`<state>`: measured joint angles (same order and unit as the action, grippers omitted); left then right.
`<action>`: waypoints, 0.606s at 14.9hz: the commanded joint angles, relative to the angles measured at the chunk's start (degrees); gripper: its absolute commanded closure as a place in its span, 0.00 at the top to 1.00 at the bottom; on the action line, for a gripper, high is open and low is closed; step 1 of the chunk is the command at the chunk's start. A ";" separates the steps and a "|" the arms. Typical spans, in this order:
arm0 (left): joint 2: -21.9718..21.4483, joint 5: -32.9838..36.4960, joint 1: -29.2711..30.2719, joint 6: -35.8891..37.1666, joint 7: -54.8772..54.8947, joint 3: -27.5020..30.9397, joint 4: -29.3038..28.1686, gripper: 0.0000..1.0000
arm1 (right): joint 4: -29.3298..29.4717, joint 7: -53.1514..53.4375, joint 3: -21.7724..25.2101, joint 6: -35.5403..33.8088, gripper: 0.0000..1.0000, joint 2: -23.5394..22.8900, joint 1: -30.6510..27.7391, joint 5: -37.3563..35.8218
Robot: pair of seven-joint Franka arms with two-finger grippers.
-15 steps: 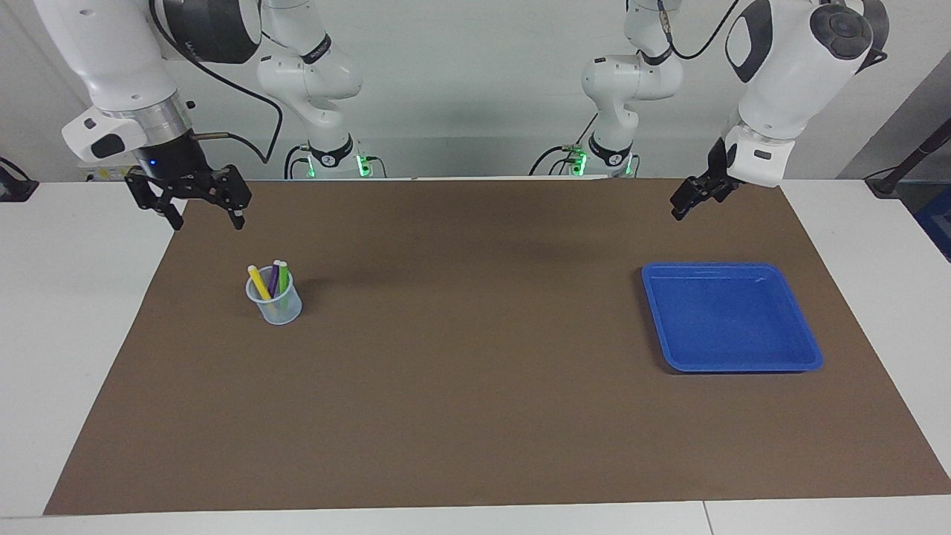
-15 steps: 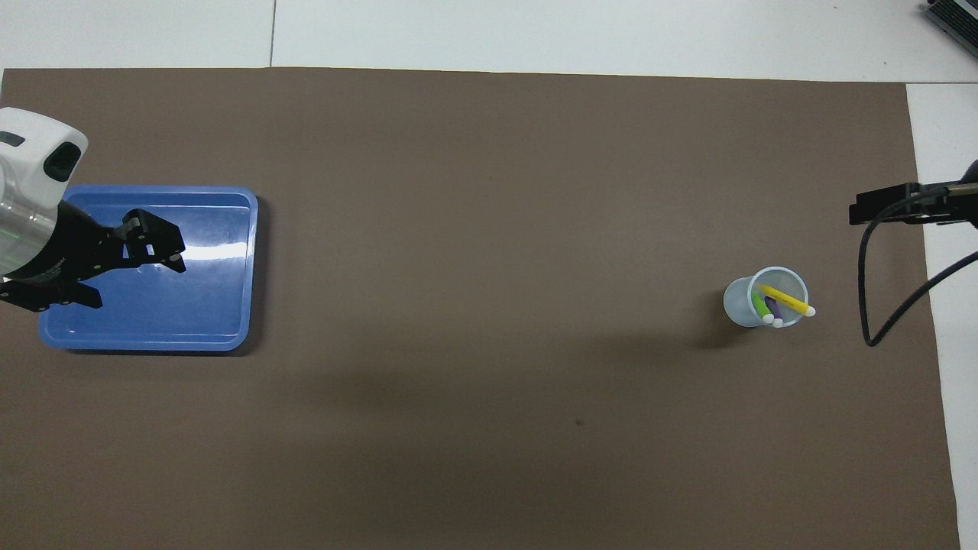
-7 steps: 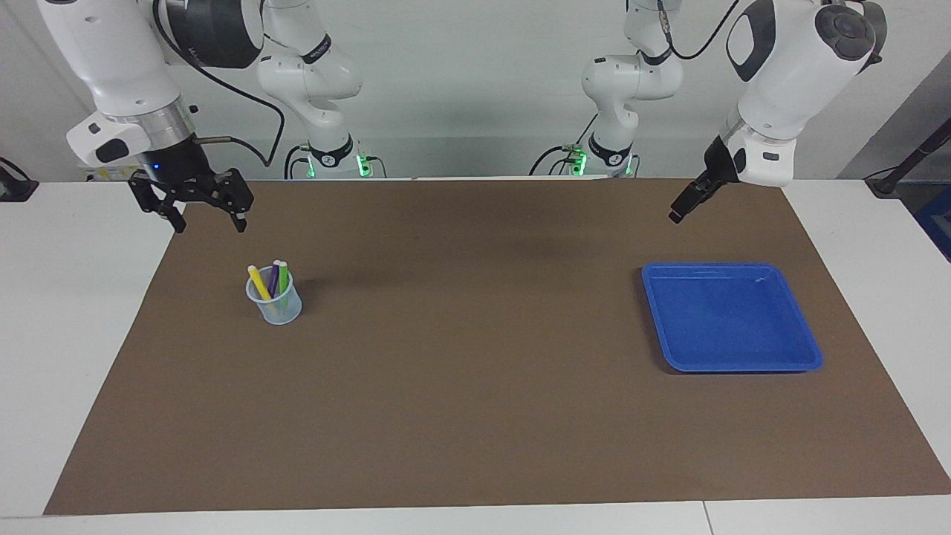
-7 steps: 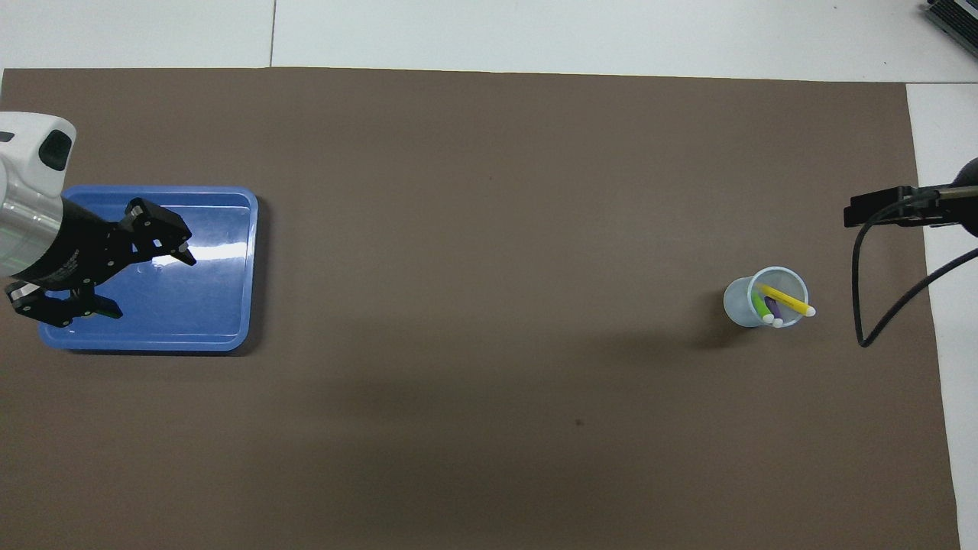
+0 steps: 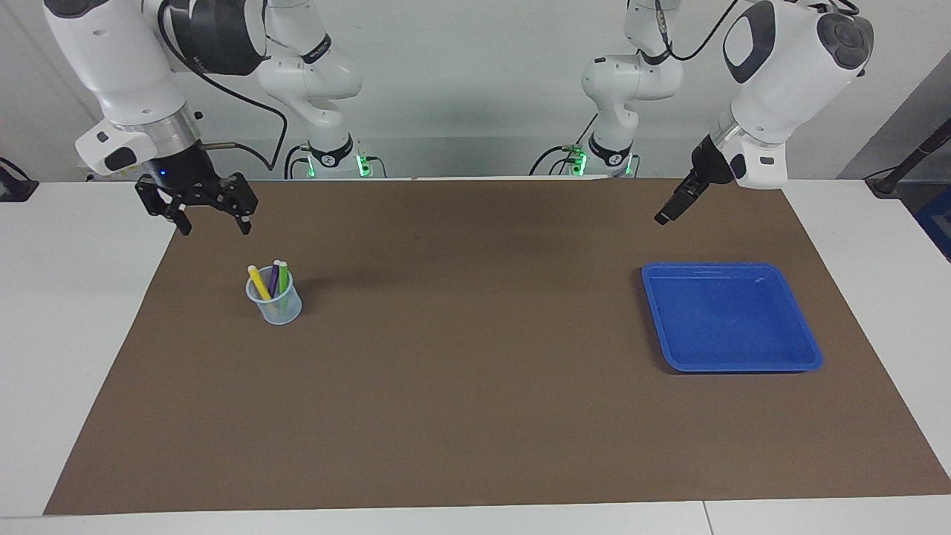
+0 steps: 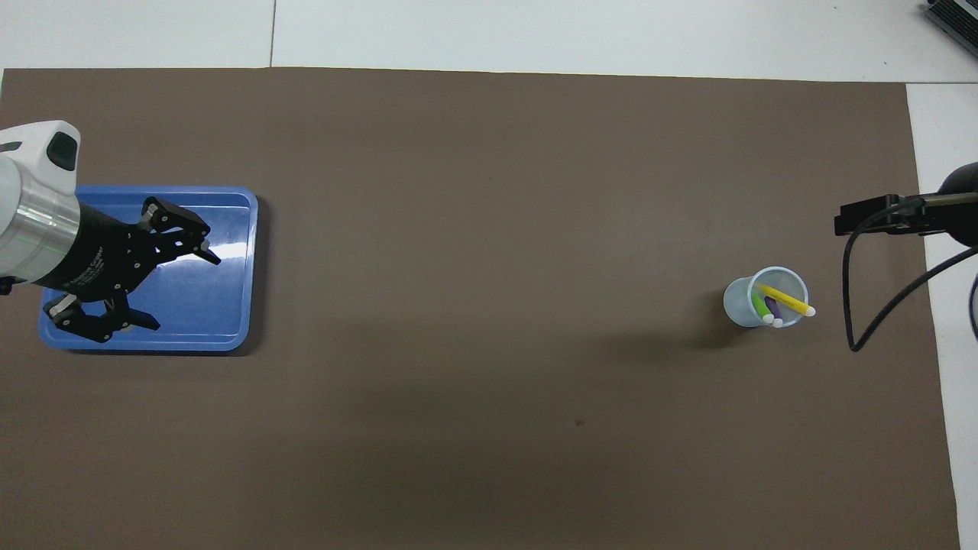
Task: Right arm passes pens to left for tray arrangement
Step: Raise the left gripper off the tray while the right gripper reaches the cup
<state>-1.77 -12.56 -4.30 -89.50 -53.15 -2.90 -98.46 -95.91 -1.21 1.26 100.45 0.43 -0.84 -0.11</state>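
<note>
- Right pincer [image 5: 211,222]: it hangs in the air over the brown mat's [image 5: 475,416] edge at the right arm's end of the bench [image 5: 67,312], its 2 fingers spread wide and empty. Over the last second it has drifted a little toward the cup and tilted its tips downward. I judge this to be the opening of the reach for a first pen; nothing has been touched yet.
- Cup [image 5: 276,305]: 1 small translucent pale-blue cup stands upright on the mat, farther from the robots than the right pincer and unmoved.
- Pens: 3 stand in the cup, pale caps upward: 1 yellow pen [image 5: 258,281] leaning out past the rim, 1 purple pen [image 5: 273,278] and 1 green pen [image 5: 283,276] close together. All 3 have yet to be passed, so the task is at its very start.
- Left pincer [image 5: 663,218]: in the facing view it is seen edge-on, but the overhead view shows its 2 fingers apart and empty. It hangs over the mat near the blue tray. During the last second it has swung toward the bench's middle and dipped slightly, which I read as moving to a place to receive a pen.
- Tray [image 5: 810,355]: 1 shallow blue tray sits flat on the mat at the left arm's end of the bench, well apart from the cup, with no pens in it; it has not shifted.
</note>
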 commanded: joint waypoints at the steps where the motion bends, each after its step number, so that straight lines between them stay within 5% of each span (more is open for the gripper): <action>1: -2.71 -2.82 -0.98 -4.09 -7.63 0.44 -4.19 1.00 | -4.02 0.69 -0.29 2.90 1.00 1.77 -0.13 1.25; 9: -4.12 -6.77 -5.46 -10.61 -19.79 0.44 -8.15 1.00 | -12.01 -1.42 -0.38 9.31 1.00 2.38 -0.04 1.34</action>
<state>-3.64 -17.75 -8.15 -98.14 -70.49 -3.19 -103.79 -103.56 -1.44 1.21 106.61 0.73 -0.60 0.17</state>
